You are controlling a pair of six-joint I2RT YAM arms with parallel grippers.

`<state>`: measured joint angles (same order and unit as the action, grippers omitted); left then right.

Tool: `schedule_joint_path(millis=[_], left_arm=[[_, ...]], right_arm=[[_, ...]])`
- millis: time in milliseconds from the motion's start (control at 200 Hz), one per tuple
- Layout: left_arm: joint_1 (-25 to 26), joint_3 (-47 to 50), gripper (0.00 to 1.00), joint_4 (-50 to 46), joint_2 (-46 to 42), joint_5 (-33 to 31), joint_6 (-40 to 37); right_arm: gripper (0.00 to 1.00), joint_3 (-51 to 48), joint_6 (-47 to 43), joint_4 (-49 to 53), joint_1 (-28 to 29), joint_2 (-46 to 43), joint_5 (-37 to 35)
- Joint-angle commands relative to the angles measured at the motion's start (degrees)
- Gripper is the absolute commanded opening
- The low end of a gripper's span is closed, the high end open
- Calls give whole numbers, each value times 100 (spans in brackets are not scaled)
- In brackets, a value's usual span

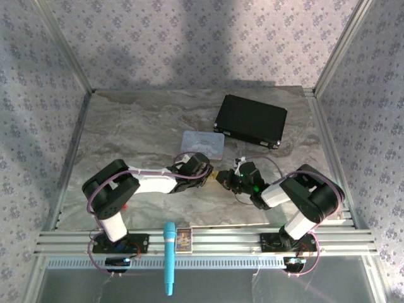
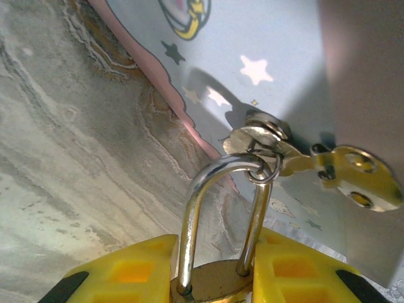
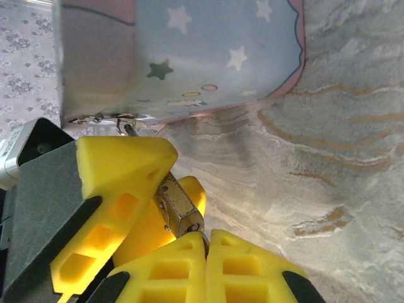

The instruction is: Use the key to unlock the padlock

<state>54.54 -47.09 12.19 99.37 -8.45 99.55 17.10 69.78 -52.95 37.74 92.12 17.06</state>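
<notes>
The small brass padlock (image 2: 218, 285) sits between my left gripper's (image 2: 214, 278) yellow fingers, which are shut on its body. Its steel shackle (image 2: 189, 221) stands closed above them, running through the small ring of the tin's metal hasp. In the right wrist view the padlock's (image 3: 180, 205) bottom end meets my right gripper (image 3: 207, 243). That gripper's fingers are pressed together on a thin sliver of the key (image 3: 204, 237); the rest of the key is hidden. In the top view both grippers (image 1: 208, 172) (image 1: 223, 179) meet at the padlock (image 1: 216, 172).
The pale lavender tin (image 1: 203, 144) with stars lies just behind the grippers, joined to the padlock by its metal hasp. A black case (image 1: 251, 120) sits at the back right. A teal pen-like object (image 1: 169, 255) and a small card (image 1: 183, 238) rest on the front rail.
</notes>
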Motion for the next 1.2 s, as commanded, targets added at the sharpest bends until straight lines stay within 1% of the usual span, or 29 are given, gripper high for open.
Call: schedule_joint_path(millis=[0, 175, 225, 320, 415, 455, 535, 570, 625, 730, 825, 945, 1089, 1144, 1194], left_arm=[[303, -105, 11, 202, 65, 796, 91], [263, -47, 11, 238, 39, 783, 100], [258, -38, 10, 229, 7, 775, 91], [258, -45, 10, 273, -14, 800, 87], [258, -40, 10, 295, -41, 818, 74], [260, -32, 10, 280, -58, 827, 74], [258, 5, 10, 274, -80, 827, 91], [258, 15, 10, 291, -87, 827, 100], [258, 25, 10, 293, -94, 829, 108], [261, 13, 9, 293, -85, 830, 92], [251, 51, 9, 164, -135, 728, 48], [189, 25, 9, -225, -188, 696, -48], [145, 104, 10, -229, -216, 618, -8], [140, 128, 10, -209, -225, 603, -6], [120, 152, 10, -226, -256, 608, -26]], right_arm=[[0, 317, 271, -326, 6, 65, 178], [0, 281, -288, 443, 47, -331, -61], [0, 250, -160, 266, -14, -311, 101], [0, 208, 294, -479, -150, 42, 418], [0, 248, 462, -690, -191, 273, 496], [0, 319, 270, -493, -144, 201, 423], [0, 513, -339, 678, 68, -207, 34], [0, 594, -527, 995, 159, -341, -58], [0, 641, -589, 1065, 189, -419, -5], [0, 613, -522, 1010, 58, -424, 133], [15, 505, -736, 1240, -3, -516, -29], [21, 536, -1294, 2139, 7, -813, -170], [30, 493, -1723, 2787, -10, -1238, -261], [36, 492, -2013, 3124, -10, -1453, -363], [43, 565, -2529, 3575, -4, -1702, -544]])
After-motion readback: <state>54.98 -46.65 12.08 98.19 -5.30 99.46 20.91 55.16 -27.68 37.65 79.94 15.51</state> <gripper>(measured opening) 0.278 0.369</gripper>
